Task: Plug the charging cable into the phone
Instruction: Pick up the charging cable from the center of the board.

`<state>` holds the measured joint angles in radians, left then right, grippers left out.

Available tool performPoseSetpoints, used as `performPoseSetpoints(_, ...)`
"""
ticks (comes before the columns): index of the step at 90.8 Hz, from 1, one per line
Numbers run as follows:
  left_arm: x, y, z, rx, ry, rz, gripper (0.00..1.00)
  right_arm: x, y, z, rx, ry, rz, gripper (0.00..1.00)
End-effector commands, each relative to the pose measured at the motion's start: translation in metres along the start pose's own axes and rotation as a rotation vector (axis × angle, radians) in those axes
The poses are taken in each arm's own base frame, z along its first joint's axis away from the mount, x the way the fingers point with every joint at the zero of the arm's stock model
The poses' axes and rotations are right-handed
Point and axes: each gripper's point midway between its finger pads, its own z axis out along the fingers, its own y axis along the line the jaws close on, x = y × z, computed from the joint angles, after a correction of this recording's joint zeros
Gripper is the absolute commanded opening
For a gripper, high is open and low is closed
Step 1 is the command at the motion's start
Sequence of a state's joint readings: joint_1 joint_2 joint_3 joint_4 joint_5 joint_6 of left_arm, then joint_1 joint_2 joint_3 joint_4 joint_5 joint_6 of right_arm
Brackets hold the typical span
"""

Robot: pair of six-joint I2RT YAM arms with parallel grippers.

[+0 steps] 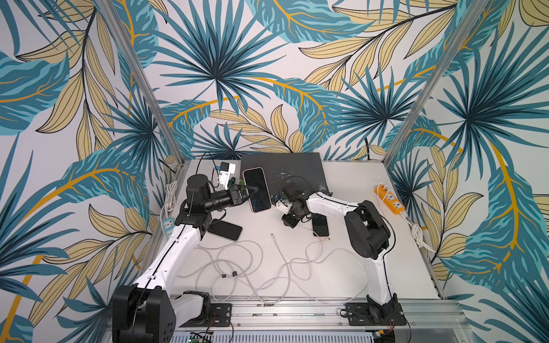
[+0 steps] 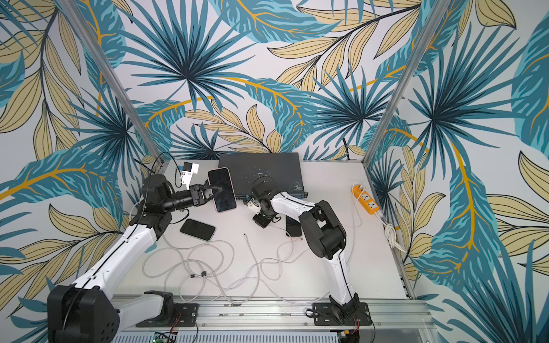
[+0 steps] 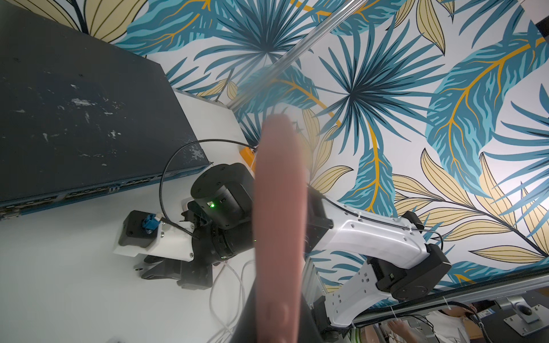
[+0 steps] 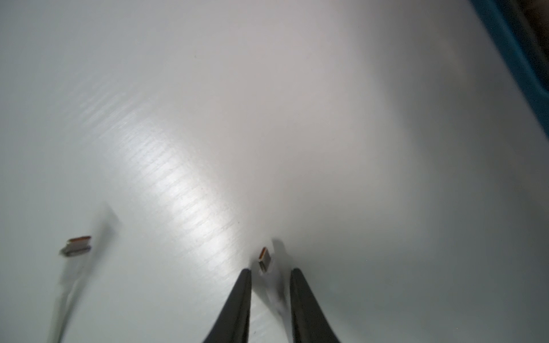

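Where the white bench meets the back wall, a flat dark network switch lies with scuffed paint on its lid. An orange power strip sits along the bench's right edge. Walls printed with teal and tan leaves close the cell on three sides. Aluminium posts stand at the back corners, and a slotted rail across the front carries both arm bases.

The left gripper is clamped on the pink-cased phone. It holds the phone clear of the bench in front of the switch, dark screen turned up toward the top cameras.

The right gripper is down close to the bench. Its jaws stand a little apart, with the metal plug of the charging cable between them and a gap showing on one side. A second plug lies apart from it on the bare surface.

Loose loops of white cables spread over the middle of the bench. Two spare phones lie flat, one by the left arm and one partly under the right arm.
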<state>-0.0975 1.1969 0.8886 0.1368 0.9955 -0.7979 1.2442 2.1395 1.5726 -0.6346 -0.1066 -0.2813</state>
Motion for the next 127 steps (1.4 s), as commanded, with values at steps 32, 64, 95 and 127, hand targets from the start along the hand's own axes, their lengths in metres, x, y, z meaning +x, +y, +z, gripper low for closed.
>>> performPoseSetpoints(32,-0.004,-0.017,-0.006,0.038,-0.016,0.076,0.00,0.059,0.007,0.015,0.020,0.192,-0.021,0.25)
performPoseSetpoints(64,-0.004,-0.017,-0.006,0.036,-0.016,0.075,0.00,0.060,0.008,0.020,0.024,0.208,-0.032,0.22)
performPoseSetpoints(95,-0.003,-0.016,-0.006,0.036,-0.015,0.075,0.00,0.059,0.011,0.025,0.013,0.221,-0.043,0.15)
performPoseSetpoints(127,-0.011,-0.021,-0.007,0.042,-0.037,0.070,0.00,0.031,0.008,-0.016,-0.011,0.039,0.026,0.00)
